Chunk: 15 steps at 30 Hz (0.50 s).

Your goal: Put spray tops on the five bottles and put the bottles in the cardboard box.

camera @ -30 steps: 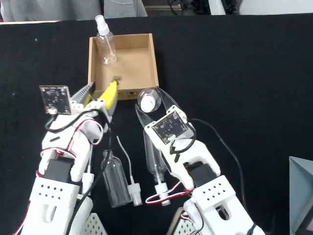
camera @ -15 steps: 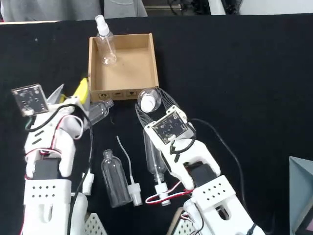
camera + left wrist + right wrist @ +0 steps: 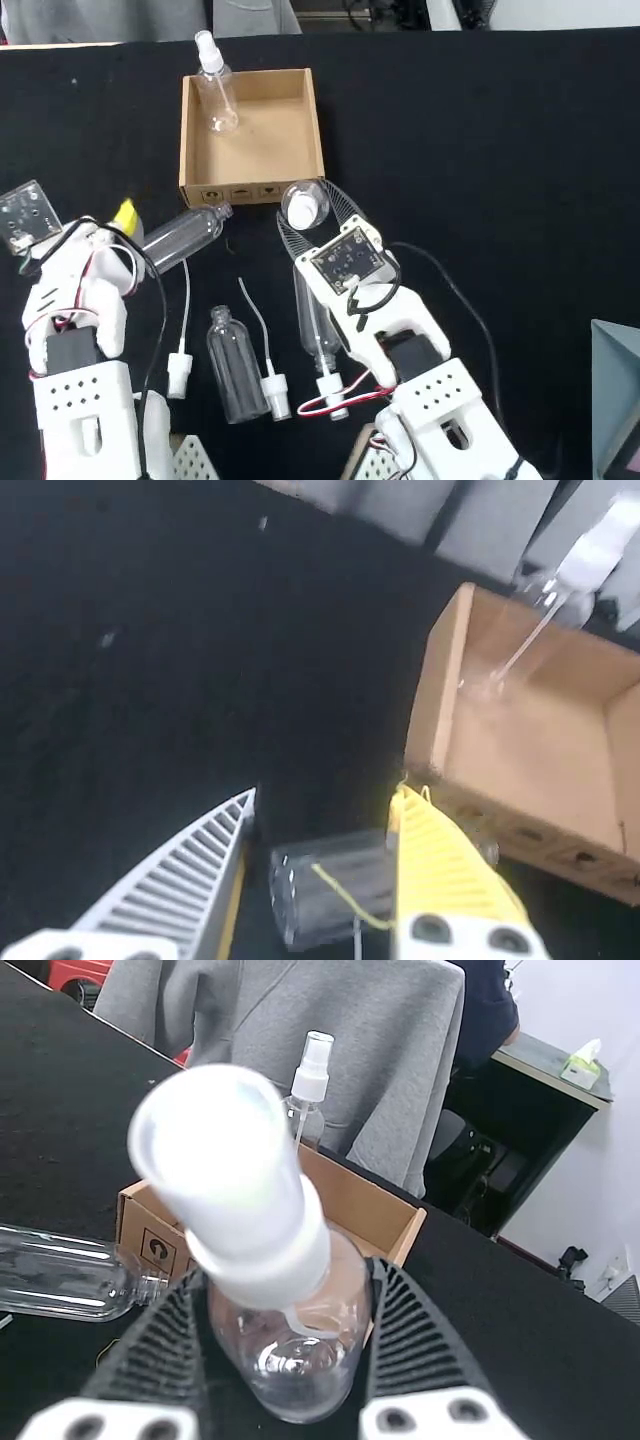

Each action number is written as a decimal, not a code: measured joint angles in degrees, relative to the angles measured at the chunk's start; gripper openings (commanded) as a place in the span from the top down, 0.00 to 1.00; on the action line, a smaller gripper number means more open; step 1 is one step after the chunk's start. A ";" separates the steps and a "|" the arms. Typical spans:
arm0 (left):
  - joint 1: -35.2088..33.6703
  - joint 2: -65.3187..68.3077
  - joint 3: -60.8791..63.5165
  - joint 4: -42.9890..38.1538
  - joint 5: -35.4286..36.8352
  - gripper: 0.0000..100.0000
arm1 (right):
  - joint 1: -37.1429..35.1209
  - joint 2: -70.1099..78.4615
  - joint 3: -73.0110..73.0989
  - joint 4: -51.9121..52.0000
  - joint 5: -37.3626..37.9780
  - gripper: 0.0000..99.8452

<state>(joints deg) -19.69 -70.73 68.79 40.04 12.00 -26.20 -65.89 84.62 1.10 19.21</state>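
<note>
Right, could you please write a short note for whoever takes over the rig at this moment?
Left gripper: part open and empty, near the base of an untopped bottle in front of the cardboard box.
Right gripper: shut on a topped bottle, upright by the box's front.
Done: one finished bottle leans in the box.
Left: box the topped bottle; top the untopped bottle and the lying bottle; loose spray tops lie nearby. Check the fifth bottle under the right arm.
</note>
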 measured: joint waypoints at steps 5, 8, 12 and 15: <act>0.00 0.00 1.93 2.37 0.00 0.80 | 0.00 0.00 0.00 0.00 0.00 0.99; -0.09 0.00 4.57 2.46 0.00 0.80 | 0.00 0.00 0.00 0.00 0.00 0.99; -0.09 0.00 7.21 2.46 0.00 0.80 | 0.00 0.00 0.00 0.97 0.00 0.99; -0.09 0.00 8.70 2.46 0.00 0.80 | 0.00 0.00 -0.53 6.07 0.00 0.99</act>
<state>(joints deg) -19.78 -70.73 77.49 42.51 12.00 -26.20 -65.89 84.09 7.16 19.21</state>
